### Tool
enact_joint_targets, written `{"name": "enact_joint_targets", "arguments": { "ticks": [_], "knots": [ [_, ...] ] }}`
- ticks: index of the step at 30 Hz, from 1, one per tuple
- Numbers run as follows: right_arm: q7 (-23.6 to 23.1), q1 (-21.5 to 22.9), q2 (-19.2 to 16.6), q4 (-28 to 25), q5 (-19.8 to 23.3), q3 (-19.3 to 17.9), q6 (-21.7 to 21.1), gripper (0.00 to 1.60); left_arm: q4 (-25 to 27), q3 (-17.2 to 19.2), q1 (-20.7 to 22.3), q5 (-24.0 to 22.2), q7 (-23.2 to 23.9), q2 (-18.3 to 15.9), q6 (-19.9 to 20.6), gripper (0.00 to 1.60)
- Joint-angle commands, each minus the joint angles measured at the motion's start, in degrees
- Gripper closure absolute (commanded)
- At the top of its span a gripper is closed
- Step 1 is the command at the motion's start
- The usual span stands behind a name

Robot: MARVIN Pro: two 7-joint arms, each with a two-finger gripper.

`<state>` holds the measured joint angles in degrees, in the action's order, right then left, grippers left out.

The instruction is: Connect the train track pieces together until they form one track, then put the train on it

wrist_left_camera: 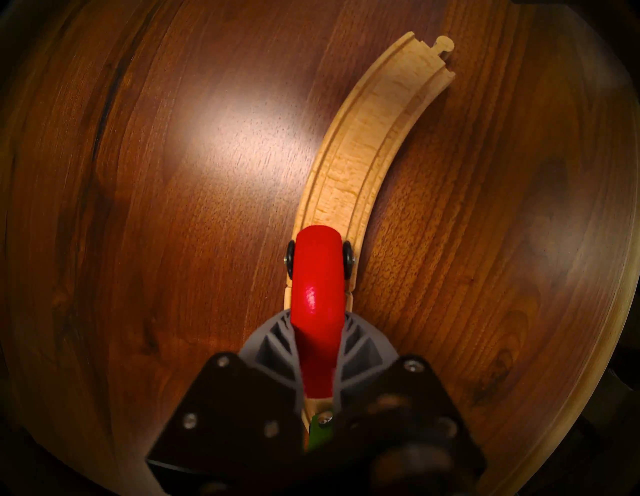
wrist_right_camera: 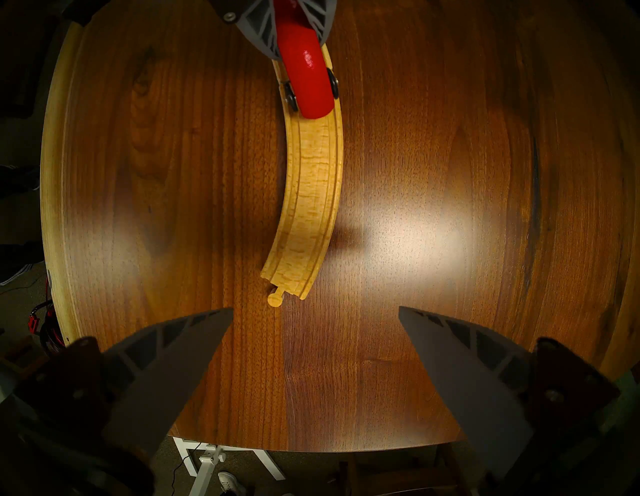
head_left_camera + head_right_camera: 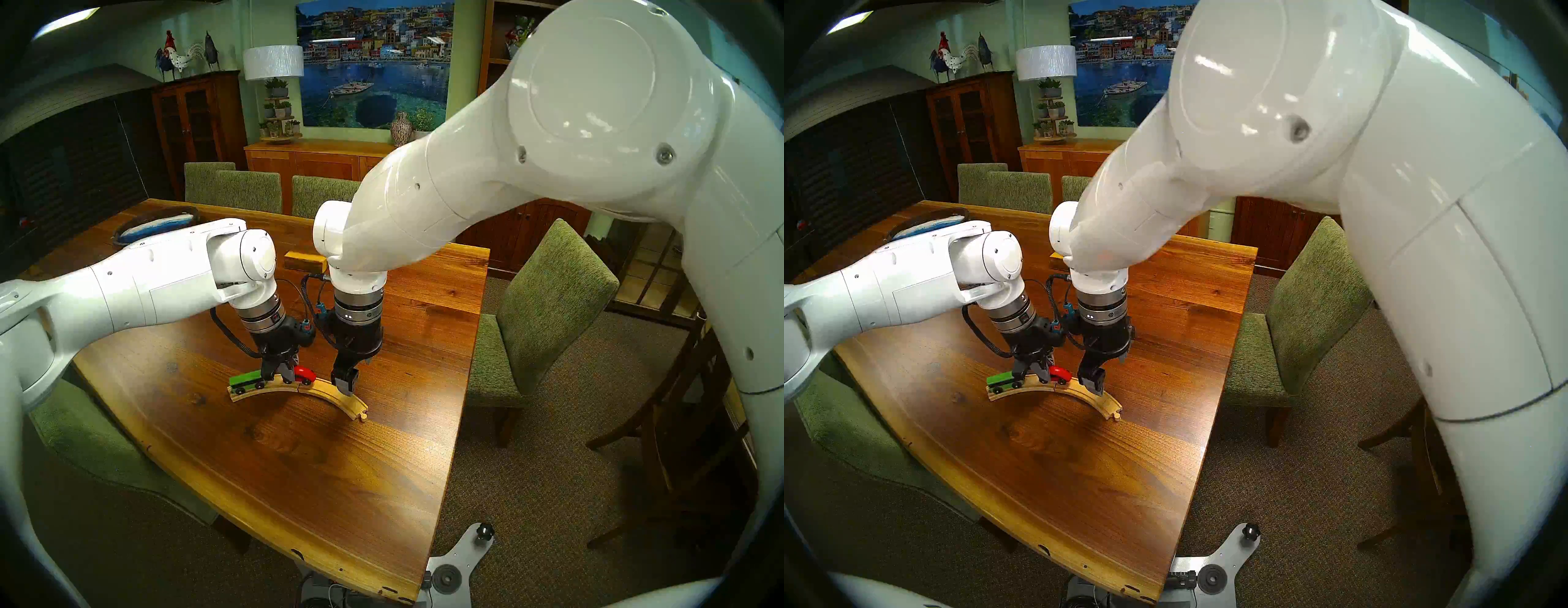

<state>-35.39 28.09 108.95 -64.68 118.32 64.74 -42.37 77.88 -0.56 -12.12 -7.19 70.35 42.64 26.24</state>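
Observation:
The two pale grooved train track pieces lie joined as one arc, the track (image 3: 297, 388), with a seam in the middle. The green car (image 3: 246, 379) of the train stands on its left end. The red car (image 3: 304, 374) sits over the seam, and my left gripper (image 3: 280, 373) is shut on its rear half. In the left wrist view the grey fingers (image 1: 273, 343) press both sides of the red car (image 1: 317, 287). My right gripper (image 3: 345, 382) hovers open over the right track piece (image 2: 311, 194), holding nothing.
A yellow-brown wooden block (image 3: 303, 260) lies behind the right wrist. A dark dish with blue and white contents (image 3: 157, 227) sits at the table's far left. Green chairs (image 3: 543, 305) stand around the wooden table (image 3: 297, 488), whose near edge is close.

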Motion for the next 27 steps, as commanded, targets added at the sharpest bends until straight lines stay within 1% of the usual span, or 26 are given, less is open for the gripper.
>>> {"name": "enact_joint_targets", "arguments": {
  "ticks": [1,27],
  "knots": [
    [0.11,1.38,-0.62,0.9,0.01,-0.08,0.09,0.0,-0.62,1.08,2.0,0.21,0.18,0.41,0.1,1.6],
    [0.13,1.38,-0.64,0.89,-0.01,-0.1,0.08,0.0,-1.99,0.46,0.83,0.78,-0.52,0.94,-0.47,1.6]
  ]
}}
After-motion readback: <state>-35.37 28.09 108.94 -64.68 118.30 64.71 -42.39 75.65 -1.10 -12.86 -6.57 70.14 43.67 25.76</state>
